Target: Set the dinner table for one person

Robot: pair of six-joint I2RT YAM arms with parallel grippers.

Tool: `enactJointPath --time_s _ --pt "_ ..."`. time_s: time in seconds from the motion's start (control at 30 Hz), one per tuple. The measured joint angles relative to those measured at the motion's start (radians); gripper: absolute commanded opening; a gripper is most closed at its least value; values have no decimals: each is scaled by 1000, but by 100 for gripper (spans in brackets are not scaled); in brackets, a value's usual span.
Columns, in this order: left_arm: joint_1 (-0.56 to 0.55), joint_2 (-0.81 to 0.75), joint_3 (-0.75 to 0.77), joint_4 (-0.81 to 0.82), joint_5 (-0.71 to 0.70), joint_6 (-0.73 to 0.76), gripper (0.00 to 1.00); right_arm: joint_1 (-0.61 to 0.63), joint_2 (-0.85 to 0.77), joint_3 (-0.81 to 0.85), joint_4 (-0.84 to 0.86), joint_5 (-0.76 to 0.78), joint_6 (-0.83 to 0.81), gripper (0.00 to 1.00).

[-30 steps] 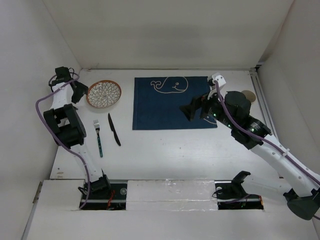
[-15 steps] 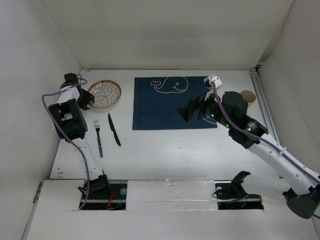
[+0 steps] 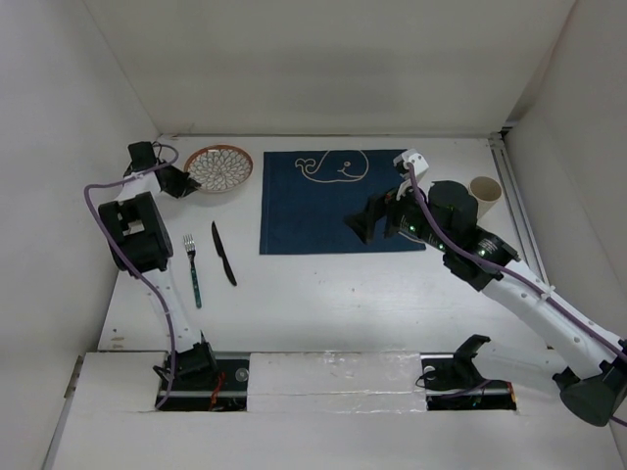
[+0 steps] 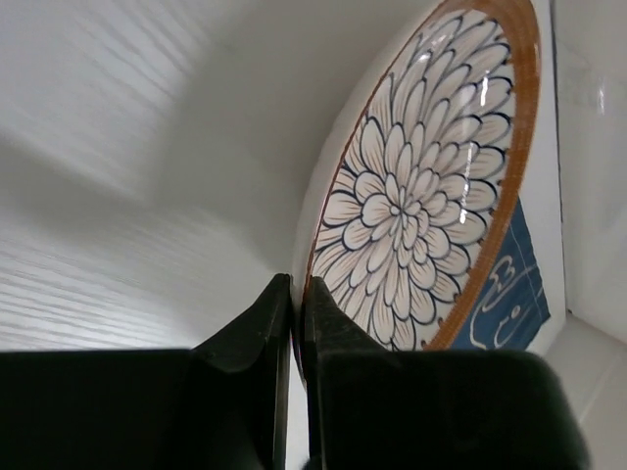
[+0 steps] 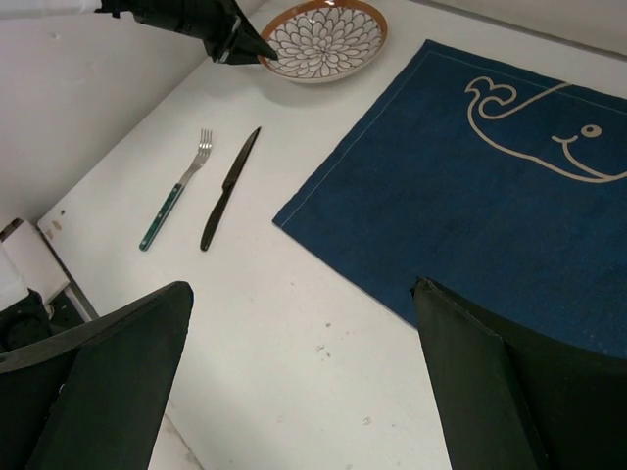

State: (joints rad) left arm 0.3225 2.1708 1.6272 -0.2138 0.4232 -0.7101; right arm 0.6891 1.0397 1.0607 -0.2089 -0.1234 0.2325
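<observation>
A round plate (image 3: pixel 220 166) with an orange rim and a blue petal pattern is at the back left of the white dinner table (image 3: pixel 333 294). My left gripper (image 3: pixel 186 182) is shut on its left rim, and the plate looks tilted. In the left wrist view the two fingers pinch the plate (image 4: pixel 421 196) edge at the left gripper (image 4: pixel 297 284). A navy placemat (image 3: pixel 333 201) with a whale drawing lies mid-table. My right gripper (image 3: pixel 372 220) hovers open over its near right part, holding nothing. In the right wrist view the right gripper (image 5: pixel 302 289) frames bare table (image 5: pixel 294 343).
A green-handled fork (image 3: pixel 193 271) and a black knife (image 3: pixel 224 253) lie side by side left of the placemat. A beige cup (image 3: pixel 485 189) stands at the right, behind the right arm. White walls close in the table at the back and sides.
My left gripper went from open to shut on the plate's rim, and the plate has shifted right and tipped up. The right arm drifted slightly left.
</observation>
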Motion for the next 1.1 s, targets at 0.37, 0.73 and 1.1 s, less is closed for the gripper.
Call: enactJointPath --time_s 0.37,0.73,1.1 --pt "-147 -181 -57 56 36 -60 0 0 -34 -14 -2 13 11 100" --pt "-406 -297 -188 357 103 -148 0 -4 -58 -26 -43 31 26 100" --pt "-537 -229 -254 479 194 -180 0 -9 -283 -26 -183 100 34 100"
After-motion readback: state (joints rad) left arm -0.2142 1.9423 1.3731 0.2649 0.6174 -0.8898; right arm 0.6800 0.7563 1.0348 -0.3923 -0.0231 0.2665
